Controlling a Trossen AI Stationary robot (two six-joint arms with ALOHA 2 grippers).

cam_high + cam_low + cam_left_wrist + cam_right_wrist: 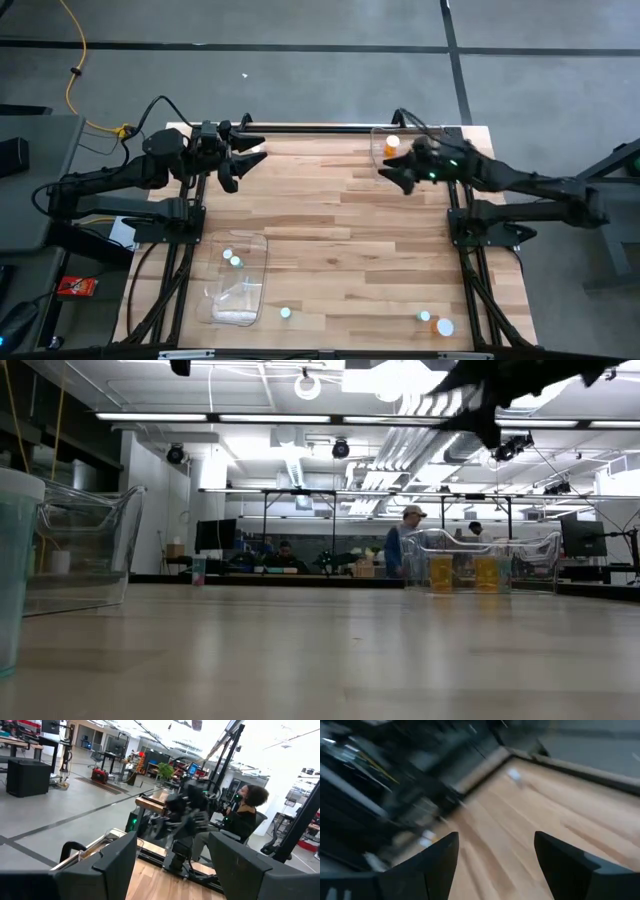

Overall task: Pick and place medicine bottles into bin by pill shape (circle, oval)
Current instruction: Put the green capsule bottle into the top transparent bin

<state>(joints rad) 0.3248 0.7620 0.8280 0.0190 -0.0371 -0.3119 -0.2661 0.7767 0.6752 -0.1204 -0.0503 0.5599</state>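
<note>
Hovering above the far edge of the wooden counter (340,230), the right tool (392,172) hangs with its fingers (432,862) spread wide and nothing between them, just beside a clear bin (385,150) that holds two orange medicine bottles (392,143). Across the counter from it, the left tool (238,165) waits at the far left corner, its fingers (117,860) likewise parted and empty. Well apart from both tools, at the near side, a second clear bin (240,285) contains two pale bottles (232,259), a pale teal bottle (286,313) stands just to the right of that bin, and two more bottles (436,322), one orange and one white-capped, stand touching near the right corner. People (405,540) show in the room behind.
</note>
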